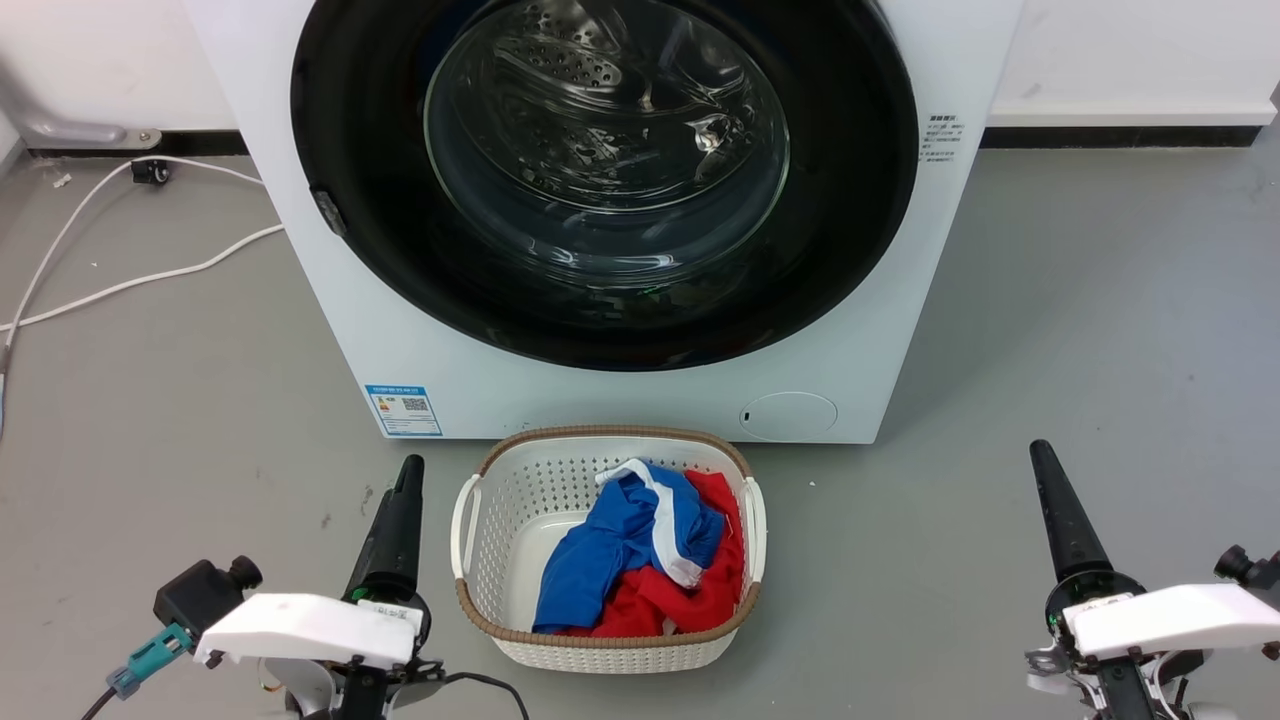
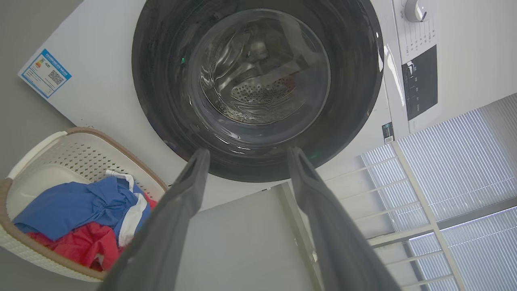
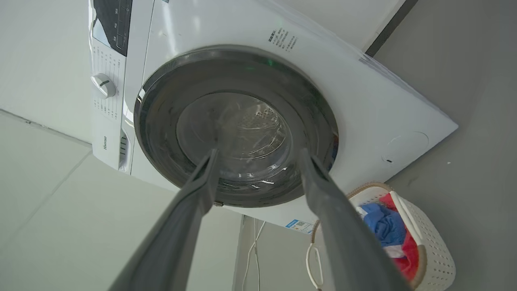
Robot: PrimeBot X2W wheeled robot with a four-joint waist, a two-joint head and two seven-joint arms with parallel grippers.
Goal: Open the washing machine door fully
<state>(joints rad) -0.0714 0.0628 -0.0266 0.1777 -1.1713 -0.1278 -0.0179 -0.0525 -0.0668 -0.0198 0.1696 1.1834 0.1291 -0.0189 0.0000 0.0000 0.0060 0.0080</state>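
The white washing machine (image 1: 500,380) stands straight ahead on the grey floor. Its round glossy black door (image 1: 850,200) with a clear glass bowl lies flush against the front, closed, with a small grey latch at its left rim. The same door (image 2: 161,101) fills the upper left wrist view, and the door (image 3: 315,113) appears again in the right wrist view. My left gripper (image 1: 410,470) rests low at the lower left, open in its wrist view (image 2: 246,153). My right gripper (image 1: 1040,455) rests at the lower right, open (image 3: 258,155). Both are far from the door and hold nothing.
A white perforated basket (image 1: 520,480) with blue and red clothes sits on the floor right before the machine, between my arms. White cables (image 1: 150,275) trail over the floor at the left. A wall with a dark skirting runs behind.
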